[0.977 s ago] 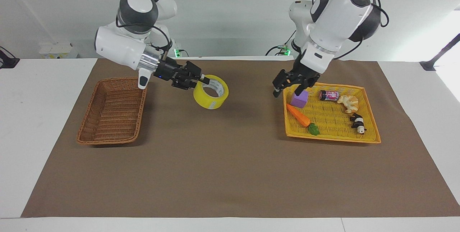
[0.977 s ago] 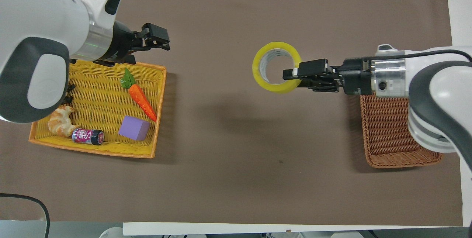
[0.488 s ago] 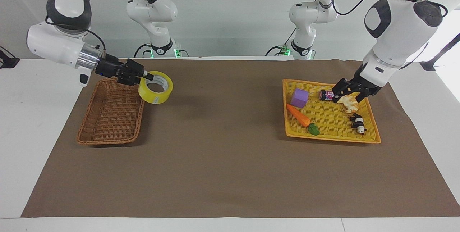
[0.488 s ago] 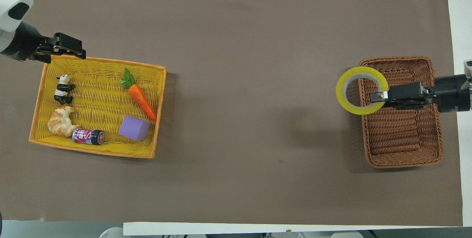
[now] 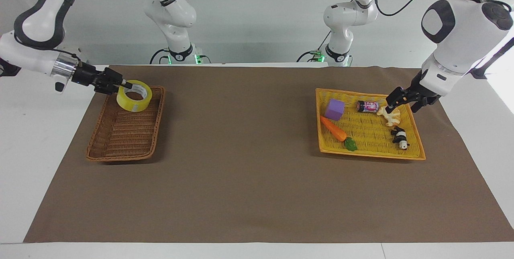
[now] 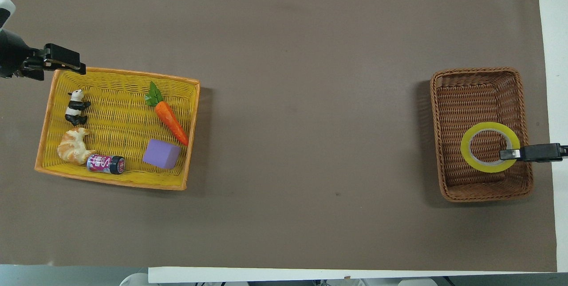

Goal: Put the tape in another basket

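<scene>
Since half a second ago, our right claw has carried the tape from over the wicker basket's rim to over the inside of the wicker basket, at the end of it nearer to us. That claw pinches the roll's wall, one finger inside the ring and one outside, and the roll hangs from the claw's tip with its open core facing up; from the facing view we cannot tell whether its underside touches the weave yet. In the overhead view the tape lies wholly within the basket's outline, with the right claw reaching in over the rim at the right arm's end of the surface. Our left claw has also shifted, a little toward the left arm's end of the yellow mesh tray, and now hovers over the tray's edge, nearest the panda figure; we cannot tell whether its fingers are spread or pressed together. Under and around the left claw the tray holds a small can beside the croissant, a panda figure, a purple block and a toy carrot, all as they lay before. A brown mat covers the surface between the two containers.
</scene>
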